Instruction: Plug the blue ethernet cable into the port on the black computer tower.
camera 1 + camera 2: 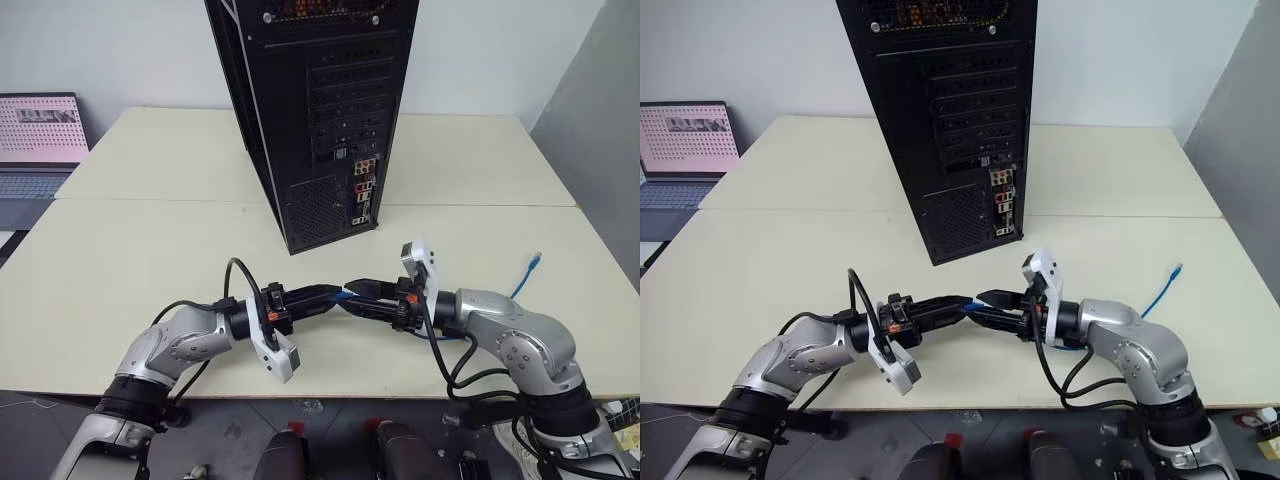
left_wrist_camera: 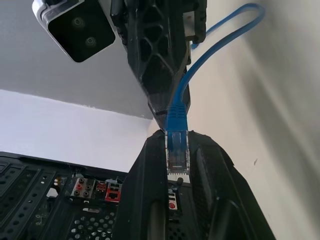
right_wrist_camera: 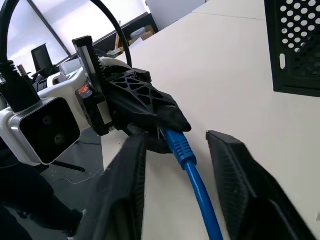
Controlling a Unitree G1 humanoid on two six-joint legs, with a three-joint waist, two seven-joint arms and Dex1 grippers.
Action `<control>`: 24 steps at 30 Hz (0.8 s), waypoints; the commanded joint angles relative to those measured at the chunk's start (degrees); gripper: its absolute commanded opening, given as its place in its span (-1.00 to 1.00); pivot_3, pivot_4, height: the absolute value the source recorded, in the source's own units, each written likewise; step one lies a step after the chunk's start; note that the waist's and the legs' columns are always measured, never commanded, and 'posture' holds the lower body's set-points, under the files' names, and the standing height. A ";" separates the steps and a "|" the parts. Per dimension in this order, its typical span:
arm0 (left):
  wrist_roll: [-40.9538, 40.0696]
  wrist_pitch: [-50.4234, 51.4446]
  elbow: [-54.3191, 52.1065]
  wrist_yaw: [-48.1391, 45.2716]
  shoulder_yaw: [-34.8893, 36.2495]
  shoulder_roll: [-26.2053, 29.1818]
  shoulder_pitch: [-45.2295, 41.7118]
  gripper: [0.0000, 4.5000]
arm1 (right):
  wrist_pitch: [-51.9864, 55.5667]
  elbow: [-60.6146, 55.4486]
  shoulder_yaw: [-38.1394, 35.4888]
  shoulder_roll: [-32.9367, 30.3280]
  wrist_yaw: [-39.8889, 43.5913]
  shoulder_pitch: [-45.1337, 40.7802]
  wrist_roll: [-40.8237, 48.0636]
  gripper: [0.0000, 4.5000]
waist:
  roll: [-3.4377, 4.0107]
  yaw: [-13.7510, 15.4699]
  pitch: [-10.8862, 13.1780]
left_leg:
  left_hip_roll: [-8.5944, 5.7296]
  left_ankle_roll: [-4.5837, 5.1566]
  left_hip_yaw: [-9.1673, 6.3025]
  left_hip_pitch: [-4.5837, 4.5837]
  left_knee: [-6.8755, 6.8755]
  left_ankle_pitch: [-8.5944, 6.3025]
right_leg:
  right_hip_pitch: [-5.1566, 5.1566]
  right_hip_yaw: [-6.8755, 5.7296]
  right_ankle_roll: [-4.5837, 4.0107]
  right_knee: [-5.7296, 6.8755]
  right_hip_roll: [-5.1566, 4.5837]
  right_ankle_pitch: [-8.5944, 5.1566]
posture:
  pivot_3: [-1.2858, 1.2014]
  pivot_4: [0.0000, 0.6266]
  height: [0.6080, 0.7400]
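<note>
Two robot arms meet fingertip to fingertip above a pale table [image 1: 120, 260], in front of the black computer tower [image 1: 320, 110], which stands at twelve o'clock. The left gripper [image 1: 335, 296] is clamped on the plug of the blue ethernet cable [image 3: 192, 172]. The right gripper [image 3: 172, 145] has its jaws apart, either side of the cord just behind the plug. The plug's long axis runs nine to three, sideways to the port [image 1: 361, 207], judged somewhere in the tower's rear connector cluster. The cord trails toward three o'clock.

laptop [image 1: 40, 140]: open, pink screen, far left | tables [image 1: 150, 230]: 2, cream, abutting
</note>
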 commanded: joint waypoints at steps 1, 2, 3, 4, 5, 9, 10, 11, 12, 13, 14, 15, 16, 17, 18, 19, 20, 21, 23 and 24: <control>-0.02 -0.48 -1.12 1.37 0.02 0.66 -0.79 -0.87 | 0.06 -0.77 -1.17 0.10 0.22 -0.99 1.40 -0.56 | 0.00 0.00 0.00 | 0.00 0.00 0.00 0.00 0.00 0.00 | 0.00 0.00 0.00 0.00 -0.01 0.00 | 0.03 -0.52 1.00; 0.08 -0.45 -1.13 1.47 0.06 0.66 -0.80 -0.87 | 0.12 -0.78 -1.15 0.04 0.33 -1.03 1.34 -0.65 | 0.00 0.00 0.00 | 0.00 0.00 0.00 0.00 0.00 0.00 | 0.00 0.00 0.00 0.00 -0.01 0.00 | 0.03 -0.52 1.00; 0.22 -0.47 -1.15 1.60 0.10 0.65 -0.81 -0.87 | 0.17 -0.78 -1.13 -0.01 0.40 -1.05 1.32 -0.71 | 0.00 0.00 0.00 | 0.00 0.00 0.00 0.00 0.00 0.00 | 0.00 0.00 0.00 0.00 -0.02 0.00 | 0.03 -0.52 1.00; 0.31 -0.48 -1.17 1.68 0.11 0.65 -0.82 -0.87 | 0.21 -0.78 -1.13 -0.02 0.43 -1.07 1.32 -0.82 | 0.00 0.00 0.00 | 0.00 0.00 0.00 0.00 0.00 0.00 | 0.00 -0.02 0.00 0.00 -0.02 0.00 | 0.03 -0.52 1.00; 0.38 -0.41 -1.19 1.75 0.10 0.63 -0.82 -0.87 | 0.28 -0.76 -1.18 0.01 0.42 -1.09 1.35 -0.91 | 0.00 0.00 0.00 | 0.00 0.00 0.00 0.00 0.00 0.00 | 0.00 -0.02 0.00 0.00 -0.02 0.00 | 0.03 -0.52 1.00; 0.33 -0.32 -1.19 2.47 0.06 0.33 -0.79 -0.87 | 0.62 -0.52 -1.19 -0.05 0.59 -1.35 1.49 -1.00 | 0.00 0.00 0.00 | 0.00 0.00 0.00 -0.01 0.00 0.00 | 0.00 -0.03 0.00 0.00 -0.02 0.00 | 0.03 -0.52 1.00; 0.03 -0.15 -1.27 2.58 0.08 0.27 -0.62 -0.87 | 0.71 -0.50 -1.18 -0.11 0.63 -1.38 1.51 -1.00 | 0.00 -0.01 0.00 | 0.00 0.00 0.00 -0.01 0.00 0.00 | 0.00 -0.03 0.00 0.00 -0.02 0.00 | 0.03 -0.52 1.00; -0.52 -0.07 -1.15 2.19 -0.39 0.37 -0.75 -0.87 | 0.84 -0.47 -1.18 -0.20 0.69 -1.45 1.56 -1.00 | 0.00 -0.01 0.00 | 0.00 0.00 0.00 -0.01 0.00 0.00 | 0.00 -0.03 0.00 0.00 -0.02 0.00 | 0.03 -0.52 1.00; -1.23 0.12 -1.01 1.75 -0.81 0.50 -0.84 -0.87 | 0.92 -0.46 -1.12 -0.35 0.81 -1.52 1.52 -1.00 | 0.00 0.00 0.00 | 0.00 0.00 0.00 -0.01 0.00 0.00 | 0.00 -0.04 0.00 0.00 -0.02 0.00 | 0.03 -0.52 1.00; -2.42 0.42 -0.93 1.22 -1.21 0.60 -0.88 -0.87 | 0.98 -0.41 -1.08 -0.49 0.92 -1.62 1.49 -1.00 | 0.00 0.00 0.00 | 0.00 0.00 0.00 -0.01 0.00 0.00 | 0.00 -0.05 0.00 0.00 -0.02 0.00 | 0.03 -0.52 1.00; -3.37 0.76 -1.00 0.96 -1.31 0.60 -0.85 -0.71 | 1.06 -0.35 -1.09 -0.58 1.01 -1.71 1.52 -1.00 | 0.00 0.00 0.00 | 0.00 0.00 0.00 -0.02 0.00 0.00 | 0.00 -0.05 0.00 0.00 -0.03 0.00 | 0.03 -0.52 1.00; -4.31 1.27 -0.99 0.51 -1.52 0.68 -0.87 -0.56 | 1.04 -0.22 -1.04 -0.71 1.19 -1.82 1.44 -1.00 | 0.00 -0.01 0.00 | 0.00 0.00 0.00 -0.02 0.00 0.00 | 0.00 -0.05 0.00 0.00 -0.03 0.00 | 0.03 -0.52 1.00; -5.03 1.81 -0.94 -0.04 -1.80 0.82 -0.89 -0.54 | 0.97 -0.11 -0.96 -0.84 1.32 -1.94 1.30 -1.00 | 0.00 -0.01 0.00 | 0.00 0.00 0.00 -0.02 0.00 0.00 | 0.00 -0.05 0.00 0.00 -0.03 0.00 | 0.03 -0.52 1.00; -5.84 2.33 -0.90 -0.63 -2.12 1.04 -0.87 -0.45 | 0.98 0.03 -0.97 -0.87 1.36 -2.05 1.27 -1.00 | 0.00 -0.01 0.00 | 0.00 0.00 0.00 -0.02 0.00 0.00 | 0.00 -0.05 0.00 0.00 -0.03 0.00 | 0.03 -0.52 1.00; -6.67 2.95 -0.86 -1.24 -2.41 1.27 -0.77 -0.33 | 0.96 0.14 -0.96 -0.94 1.45 -2.14 1.24 -1.00 | 0.00 -0.01 0.00 | 0.01 0.00 0.00 -0.02 0.00 0.00 | 0.00 -0.06 0.00 0.00 -0.03 0.00 | 0.03 -0.52 1.00; -7.36 3.56 -0.93 -1.74 -2.49 1.43 -0.59 -0.25 | 0.91 0.21 -0.94 -0.99 1.47 -2.20 1.18 -1.00 | 0.00 -0.01 0.00 | 0.00 0.00 0.00 -0.02 0.00 0.00 | 0.00 -0.07 0.00 0.00 -0.03 0.00 | 0.03 -0.52 1.00; -8.22 4.23 -1.02 -2.26 -2.54 1.58 -0.38 -0.14 | 0.91 0.28 -0.96 -1.00 1.43 -2.25 1.16 -1.00 | 0.00 -0.02 0.00 | 0.00 0.00 0.00 -0.02 0.00 0.00 | 0.00 -0.08 0.00 0.00 -0.03 0.00 | 0.03 -0.52 1.00; -9.18 5.17 -1.04 -3.09 -2.71 1.80 -0.19 -0.05 | 0.84 0.39 -0.96 -1.01 1.45 -2.30 1.08 -1.00 | 0.00 -0.02 0.00 | -0.01 0.00 0.00 -0.02 0.00 0.00 | 0.00 -0.09 0.00 0.00 -0.03 0.00 | 0.03 -0.52 1.00; -12.34 7.75 -1.09 -5.51 -3.44 2.48 0.49 0.16 | 0.50 0.50 -1.03 -0.97 1.14 -2.32 0.66 -1.00 | 0.00 -0.02 0.00 | 0.00 0.00 0.00 -0.02 0.00 0.00 | 0.00 -0.09 0.00 0.00 -0.03 0.00 | 0.03 -0.52 1.00; -13.74 8.95 -1.29 -6.97 -3.89 2.97 0.86 0.24 | 0.44 0.48 -1.14 -0.93 0.97 -2.29 0.58 -1.00 | 0.00 -0.03 0.00 | 0.00 0.00 0.00 -0.02 0.00 0.00 | 0.00 -0.09 0.00 0.01 -0.03 0.00 | 0.03 -0.52 1.00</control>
